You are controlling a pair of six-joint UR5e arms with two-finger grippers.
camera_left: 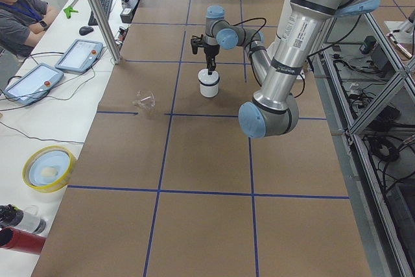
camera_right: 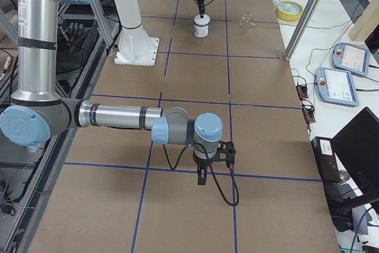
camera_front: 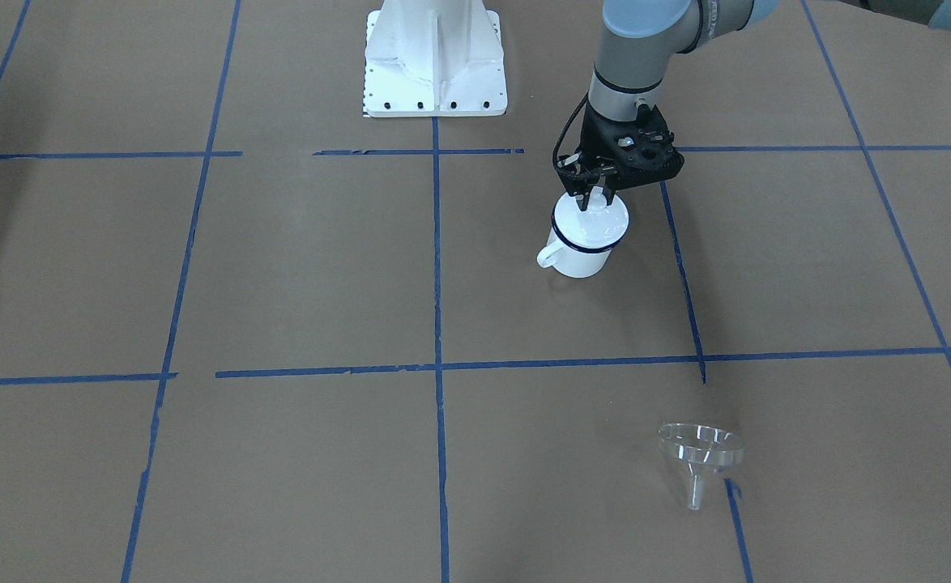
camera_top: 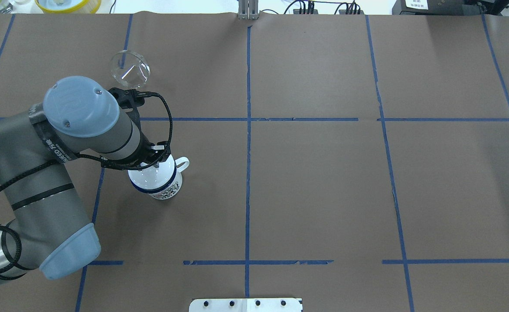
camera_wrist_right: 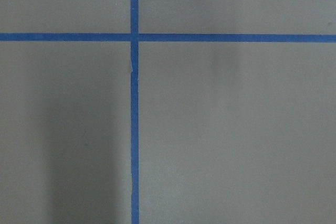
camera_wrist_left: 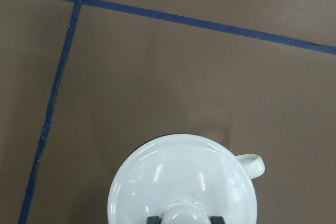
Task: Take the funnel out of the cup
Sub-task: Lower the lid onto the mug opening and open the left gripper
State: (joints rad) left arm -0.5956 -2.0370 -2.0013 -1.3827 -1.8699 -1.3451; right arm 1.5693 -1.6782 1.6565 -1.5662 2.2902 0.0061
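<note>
Left gripper (camera_front: 594, 197), clamped on lid knob (camera_wrist_left: 184, 214) atop cup (camera_front: 581, 255), funnel (camera_front: 700, 449) lying toward surface (camera_front: 281, 267) far-left corner: risk is that lid binds, so cup lifts or tips.

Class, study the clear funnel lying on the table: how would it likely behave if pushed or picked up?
The funnel lies on its side, rim and spout down, so a push would probably roll it in an arc. Its clear, thin-looking plastic suggests it is light and might skid. The smooth cone looks slippery, so a grasp across the rim may hold better.
</note>
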